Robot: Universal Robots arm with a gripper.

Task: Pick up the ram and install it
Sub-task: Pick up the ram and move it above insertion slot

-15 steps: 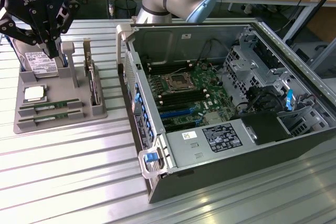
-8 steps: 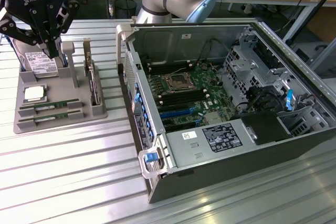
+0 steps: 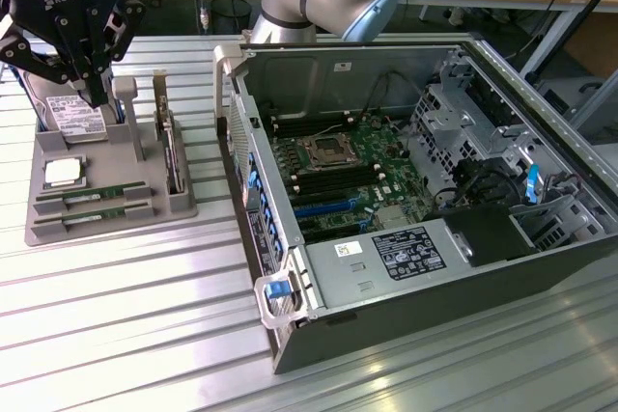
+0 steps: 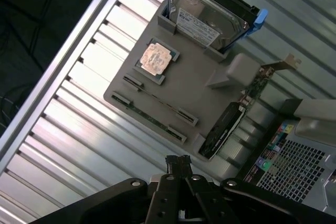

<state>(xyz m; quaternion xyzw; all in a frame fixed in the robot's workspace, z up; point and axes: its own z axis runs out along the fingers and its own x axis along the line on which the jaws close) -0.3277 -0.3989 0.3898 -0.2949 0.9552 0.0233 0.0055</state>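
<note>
Green ram (image 3: 94, 196), grey tray (image 3: 116, 169), ribbed silver table (image 3: 145, 315)

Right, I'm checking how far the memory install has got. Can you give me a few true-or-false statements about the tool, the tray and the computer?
1. The tool is shut and empty. True.
2. The tool hangs over the computer case. False: it is above the hard drive in the gray tray, at the exterior view's left.
3. Two memory sticks lie in the tray's slots. True.
4. The computer case is closed up. False: its side is off and the motherboard shows.
5. The processor chip sits in the tray between the hard drive and the memory sticks. True.
</note>
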